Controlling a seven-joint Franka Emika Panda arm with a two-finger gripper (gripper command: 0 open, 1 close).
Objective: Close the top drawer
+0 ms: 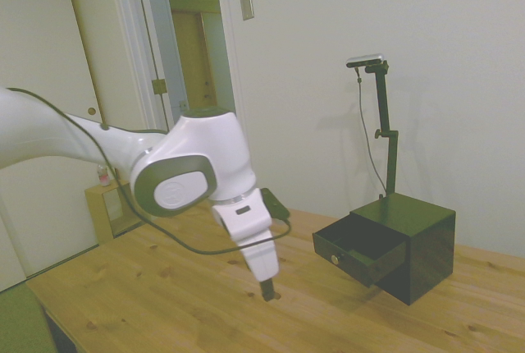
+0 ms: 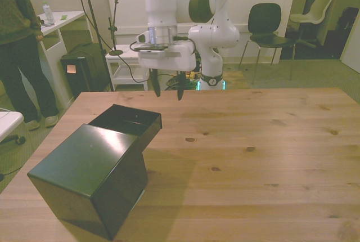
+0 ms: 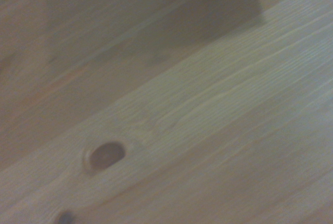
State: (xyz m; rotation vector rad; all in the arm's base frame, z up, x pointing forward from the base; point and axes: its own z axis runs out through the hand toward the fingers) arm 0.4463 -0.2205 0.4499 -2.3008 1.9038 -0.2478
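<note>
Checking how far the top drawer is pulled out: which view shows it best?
The side view: the top drawer shows in profile, pulled well out of the cabinet, its knob visible. The front view shows only the drawer's open inside from behind, above the cabinet top; the knob is hidden. The wrist view shows just table wood.

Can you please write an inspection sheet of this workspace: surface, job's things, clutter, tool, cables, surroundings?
Surface: wooden table, knots visible, bare apart from the cabinet.
Job's things: top drawer pulled out of the black cabinet; its round knob faces the arm.
Clutter: nothing seen on the table.
Tool: tool open, empty, above the table, apart from the drawer.
Cables: black cable loops under the wrist; more cables lie on the floor behind the table.
Surroundings: person standing at the front view's left; chair and white side table behind.
</note>
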